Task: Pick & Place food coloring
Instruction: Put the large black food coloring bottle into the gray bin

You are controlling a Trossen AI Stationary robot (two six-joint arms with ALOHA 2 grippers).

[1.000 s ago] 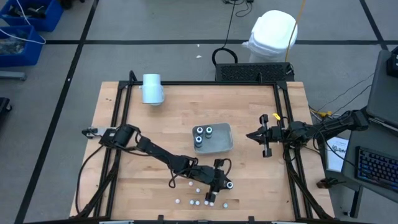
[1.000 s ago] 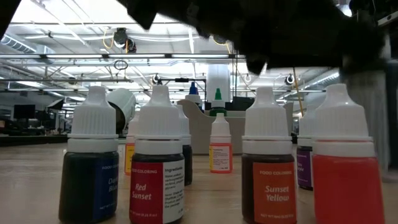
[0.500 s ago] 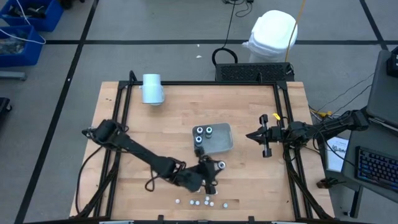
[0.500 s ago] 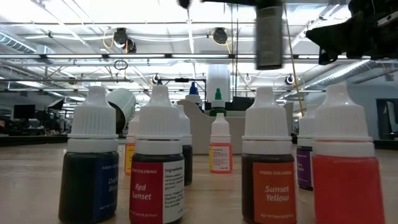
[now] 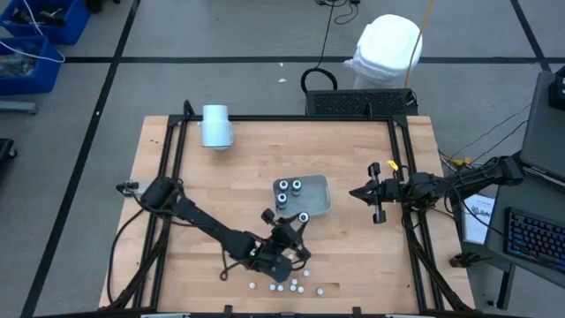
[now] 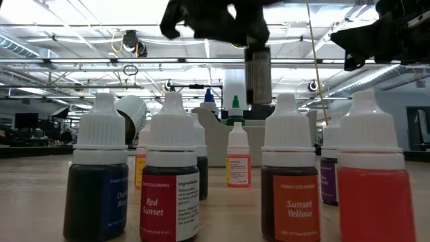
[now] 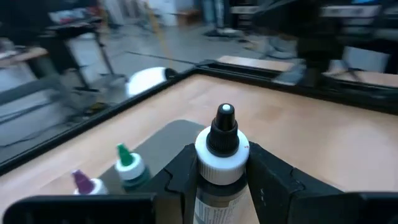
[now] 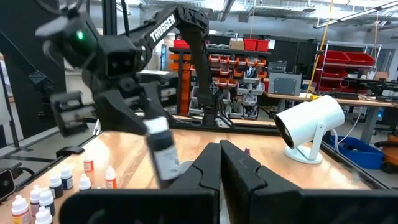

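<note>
left gripper: one food coloring bottle is pinched between narrowly parted jaws, raised above the table beside the tray.
three bottles are counted in the tray, about nine white-capped bottles at the table's near edge; right gripper jaws are pressed together, empty.

Overhead looks straight down; low camera sits level among bottles; both share them.

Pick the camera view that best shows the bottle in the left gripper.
Left wrist view: the bottle sits in the lower centre of the frame, clamped between the left gripper fingers. Low view shows it hanging above the table; right wrist view, tilted and blurred; high view, just a speck.
</note>
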